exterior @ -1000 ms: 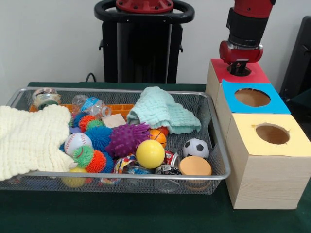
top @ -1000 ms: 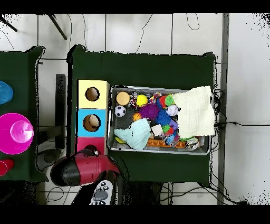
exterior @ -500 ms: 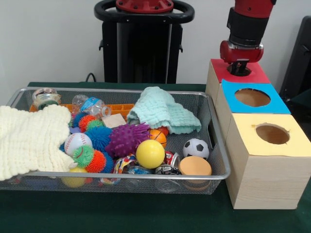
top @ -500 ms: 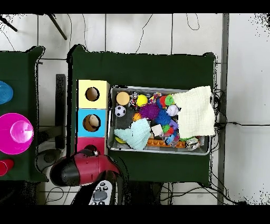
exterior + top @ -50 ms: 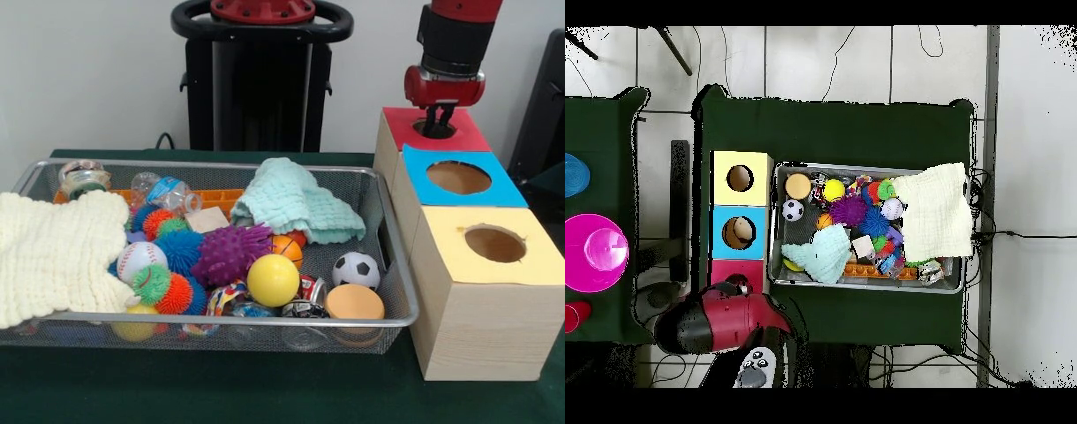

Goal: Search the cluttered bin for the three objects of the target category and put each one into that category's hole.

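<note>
1. Three boxes: red, blue, yellow.
2. One bin holds two cloths and many balls.
3. Gripper above red hole, nothing visibly held; finger spread unclear.
4. Green table, tiled floor.

Red box's hole behind jaws

Wire mesh bin at tabletop centre; three topped wooden hole boxes along its right edge.

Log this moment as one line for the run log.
gripper: over red box hole, grip state unclear | blue box: something inside | bin: still cluttered
</note>
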Tool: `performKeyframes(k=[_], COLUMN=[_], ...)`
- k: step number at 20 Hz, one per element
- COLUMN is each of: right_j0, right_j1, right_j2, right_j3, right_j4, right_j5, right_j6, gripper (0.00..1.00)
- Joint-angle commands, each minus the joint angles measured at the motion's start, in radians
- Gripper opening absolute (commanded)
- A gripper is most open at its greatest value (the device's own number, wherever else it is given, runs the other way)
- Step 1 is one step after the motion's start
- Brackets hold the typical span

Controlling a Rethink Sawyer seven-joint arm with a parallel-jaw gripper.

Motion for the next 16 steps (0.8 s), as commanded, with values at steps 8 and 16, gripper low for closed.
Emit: performKeyframes(k=[8, 16], right_j0=[-0.008, -0.046], right_j1=[-0.074, -0.12], right_j2=[-0.001, 0.01], right_j3=[-0.059, -0.076], right_j4=[0.04, 0.029], right_j5=[0.213, 0.296], right_j6=[0.176, 0.145], gripper=[0.0, 0.0])
